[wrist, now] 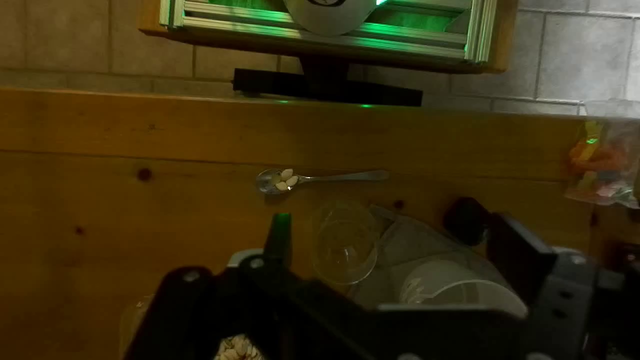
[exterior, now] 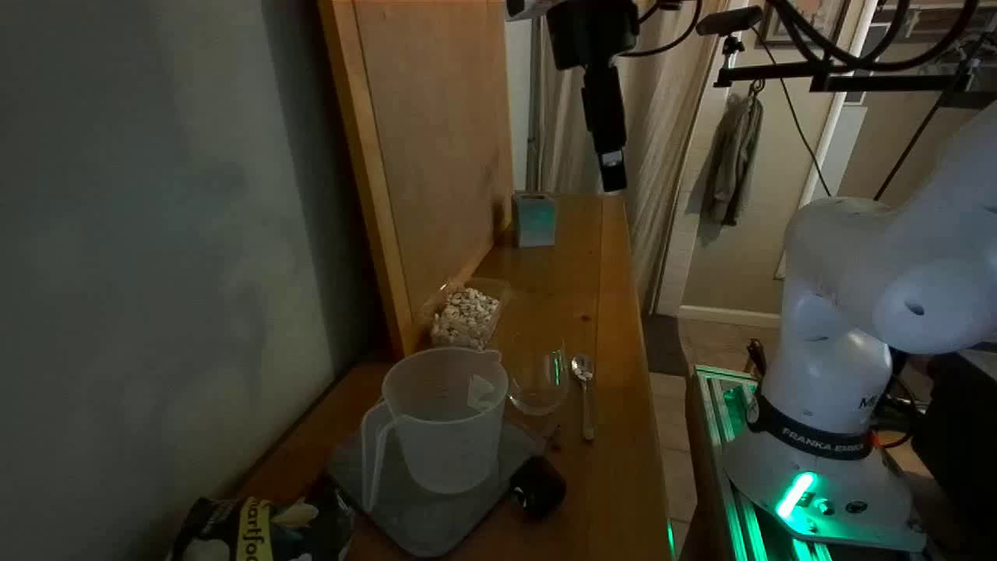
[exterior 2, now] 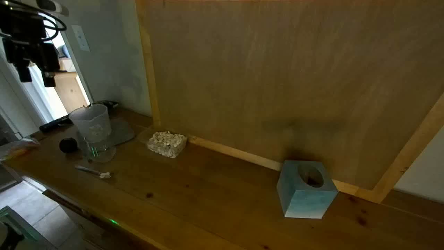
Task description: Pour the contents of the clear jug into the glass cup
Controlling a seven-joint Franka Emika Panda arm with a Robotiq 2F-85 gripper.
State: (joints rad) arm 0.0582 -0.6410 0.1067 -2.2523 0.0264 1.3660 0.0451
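Observation:
The clear jug [exterior: 448, 436], whitish and wide-mouthed with a side handle, stands upright on a grey mat in both exterior views [exterior 2: 92, 126]. In the wrist view the jug [wrist: 440, 275] is partly hidden by the gripper. What it holds is unclear. The glass cup [exterior: 537, 382] stands upright beside the jug, in both exterior views [exterior 2: 99, 154] and the wrist view [wrist: 345, 245]. My gripper [exterior: 614, 171] is high above the counter, apart from both vessels. Its fingers are spread with nothing between them in an exterior view [exterior 2: 37, 78] and the wrist view [wrist: 392, 227].
A spoon [wrist: 340, 177] with a few pale seeds lies by the cup. A container of pale lumps [exterior 2: 168, 144] stands against the wooden panel [exterior 2: 277, 69]. A black object [exterior: 537, 487] touches the grey mat [exterior: 436, 530]. A tissue box [exterior 2: 307, 194] and snack bag [exterior: 261, 534] stand farther off.

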